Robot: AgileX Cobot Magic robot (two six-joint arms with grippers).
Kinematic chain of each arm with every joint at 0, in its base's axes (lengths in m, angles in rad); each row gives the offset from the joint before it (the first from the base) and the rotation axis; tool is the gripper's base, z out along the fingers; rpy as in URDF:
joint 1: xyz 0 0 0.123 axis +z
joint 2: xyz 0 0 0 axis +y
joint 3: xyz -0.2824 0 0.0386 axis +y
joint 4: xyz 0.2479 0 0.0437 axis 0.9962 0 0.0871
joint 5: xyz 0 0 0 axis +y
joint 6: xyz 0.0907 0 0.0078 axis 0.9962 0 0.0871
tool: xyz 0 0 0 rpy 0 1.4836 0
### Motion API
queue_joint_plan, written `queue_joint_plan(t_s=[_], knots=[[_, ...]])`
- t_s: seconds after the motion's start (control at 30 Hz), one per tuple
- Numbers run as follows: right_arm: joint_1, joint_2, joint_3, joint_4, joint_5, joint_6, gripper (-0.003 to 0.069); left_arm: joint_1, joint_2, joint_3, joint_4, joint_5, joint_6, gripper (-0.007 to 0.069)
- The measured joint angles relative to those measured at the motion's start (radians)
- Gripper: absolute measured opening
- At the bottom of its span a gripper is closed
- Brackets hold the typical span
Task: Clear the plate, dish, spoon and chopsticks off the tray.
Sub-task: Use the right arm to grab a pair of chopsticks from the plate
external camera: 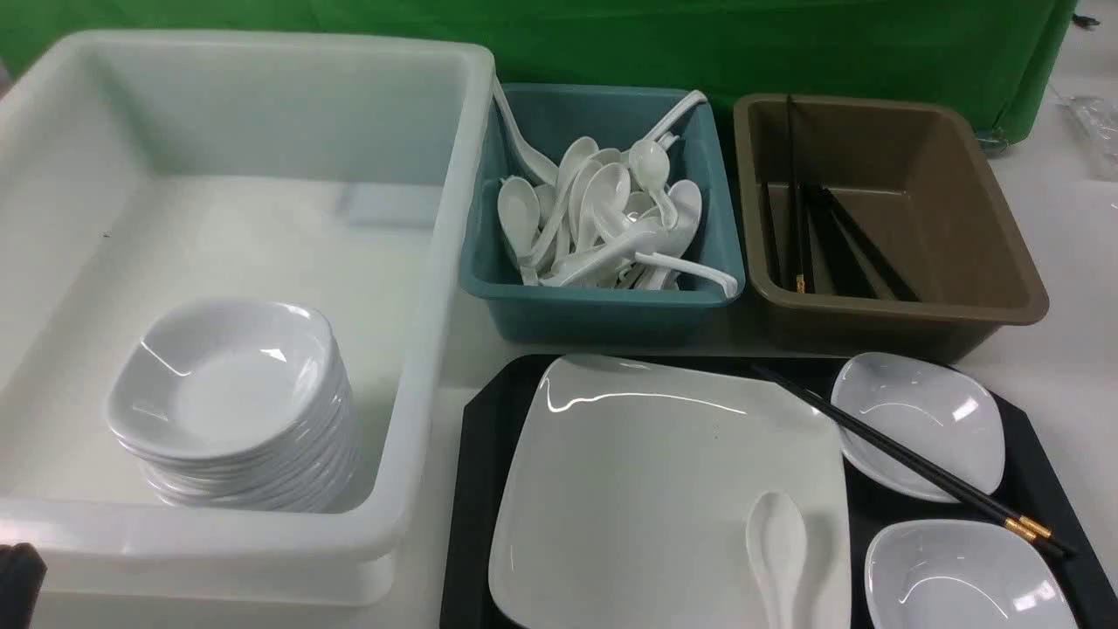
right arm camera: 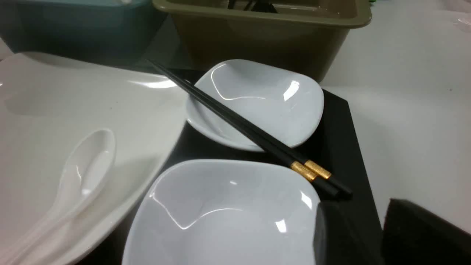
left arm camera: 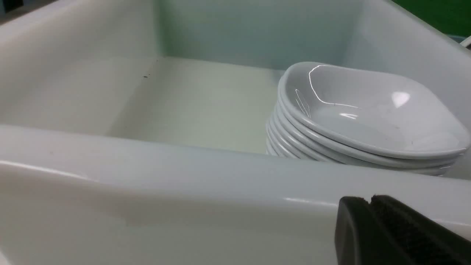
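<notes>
The black tray carries the large white plate, and the white spoon lies on that plate. To the right sit a far dish and a near dish. The black chopsticks lie across the far dish, gold bands toward me. My right gripper is open beside the near dish's corner and holds nothing. My left gripper is shut and empty at the white bin's near wall.
A big white bin on the left holds a stack of small dishes. Behind the tray stand a teal bin full of white spoons and a brown bin with black chopsticks.
</notes>
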Motion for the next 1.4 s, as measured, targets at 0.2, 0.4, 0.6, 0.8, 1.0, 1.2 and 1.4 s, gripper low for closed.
queue_joint_plan(t_s=[0.2,0.4,0.6,0.8,1.0,1.2,1.4], knots=[[0.0,0.0,0.0,0.0,0.0,0.0,0.0241,0.0,0.0,0.0,0.0,0.0,0.0,0.0017],[0.0,0.0,0.0,0.0,0.0,0.0,0.0241,0.0,0.0,0.0,0.0,0.0,0.0,0.0017],[0.0,0.0,0.0,0.0,0.0,0.0,0.0241,0.0,0.0,0.0,0.0,0.0,0.0,0.0017],[0.0,0.0,0.0,0.0,0.0,0.0,0.0241,0.0,0.0,0.0,-0.166,-0.095,-0.067,0.0017],[0.0,0.0,0.0,0.0,0.0,0.0,0.0241,0.0,0.0,0.0,-0.485,-0.241,-0.177,0.0017],[0.0,0.0,0.0,0.0,0.0,0.0,0.0241,-0.043,0.029,-0.183,-0.494,0.042,-0.064,0.0017],[0.0,0.0,0.0,0.0,0.0,0.0,0.0241,-0.08,0.304,-0.477,-0.439,0.406,0.135,0.0017]])
